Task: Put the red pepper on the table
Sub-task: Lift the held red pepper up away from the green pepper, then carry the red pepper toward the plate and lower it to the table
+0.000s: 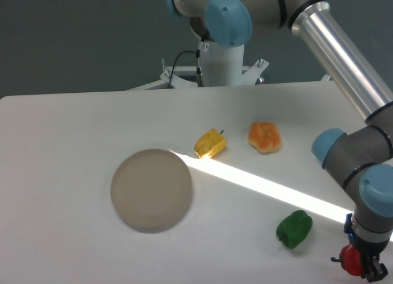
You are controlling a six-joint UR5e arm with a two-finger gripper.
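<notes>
The red pepper (pixel 350 260) is a small glossy red shape at the bottom right corner of the view, at or just above the white table (pixel 73 142) near its front right edge. My gripper (pixel 363 267) points down from the arm's wrist and appears shut on the red pepper. Its dark fingers end just above the bottom of the frame. I cannot tell whether the pepper touches the table.
A green pepper (pixel 294 228) lies just left of the gripper. A yellow pepper (pixel 210 144) and an orange pastry-like toy (pixel 264 137) lie in the middle back. A round grey-beige disc (pixel 151 189) sits left of centre. The arm's base (pixel 221 66) stands at the far edge.
</notes>
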